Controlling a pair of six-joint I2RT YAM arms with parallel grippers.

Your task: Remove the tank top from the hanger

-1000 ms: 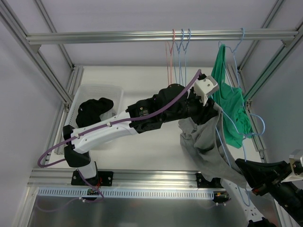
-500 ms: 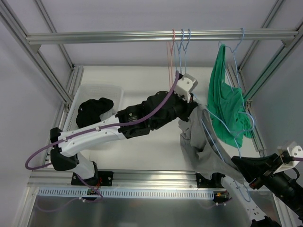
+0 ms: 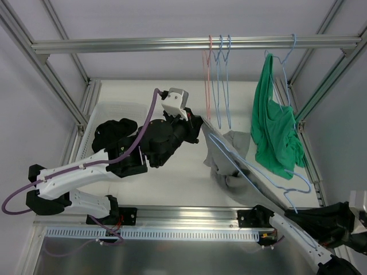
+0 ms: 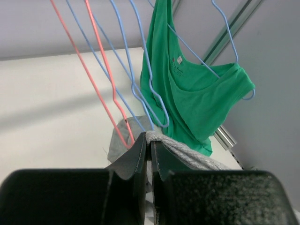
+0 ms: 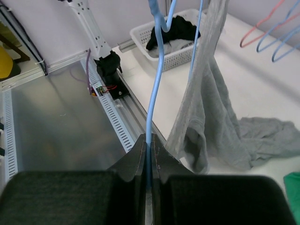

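Observation:
The grey tank top [image 3: 225, 156] hangs stretched between the two arms, its lower part bunched on the table. My left gripper [image 3: 198, 124] is shut on its ribbed edge, which shows in the left wrist view [image 4: 187, 153] pinched at the gripper [image 4: 150, 140]. A blue hanger [image 3: 261, 175] runs slanting across the grey top. My right gripper [image 3: 298, 213] is shut on its wire. The right wrist view shows the gripper [image 5: 150, 143] clamping the blue wire [image 5: 154, 89], with the grey top [image 5: 211, 108] draped beside it. I cannot tell whether a strap is still on the hanger.
A green tank top [image 3: 275, 129] hangs on another blue hanger from the top rail [image 3: 143, 44]. Three empty hangers, one red and two blue [image 3: 217, 80], hang left of it. A white basket [image 3: 137, 109] with dark clothes stands at the left.
My left gripper has swung left, away from the green top, pulling the grey top with it. My right gripper has drawn the blue hanger down; more of its wire shows bare.

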